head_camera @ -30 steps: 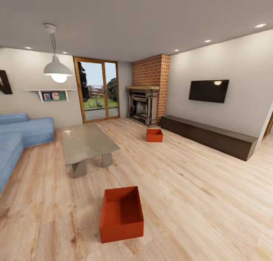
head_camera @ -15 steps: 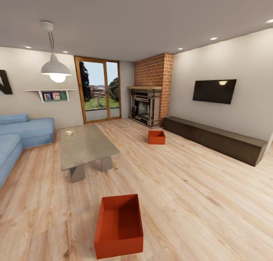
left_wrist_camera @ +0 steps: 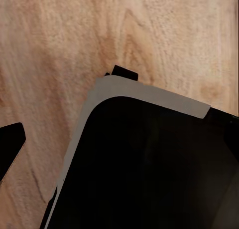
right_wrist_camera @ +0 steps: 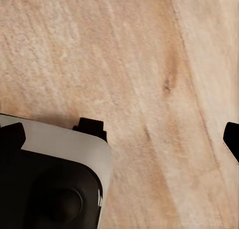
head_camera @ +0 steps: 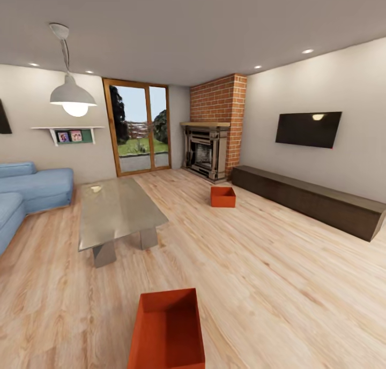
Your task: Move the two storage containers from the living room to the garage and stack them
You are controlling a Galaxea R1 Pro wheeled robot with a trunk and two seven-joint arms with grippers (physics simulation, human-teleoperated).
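Gripper states cannot be told; the near bin (head_camera: pixel 167 331) could be bumped by the base if approached carelessly.

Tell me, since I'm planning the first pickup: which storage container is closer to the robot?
The storage container at the head view's bottom edge, past the coffee table's end; the other container sits far off near the fireplace.

We find no readable text, label, brand or number anywhere; the shelf's (head_camera: pixel 67 129) small pictures are too blurred.
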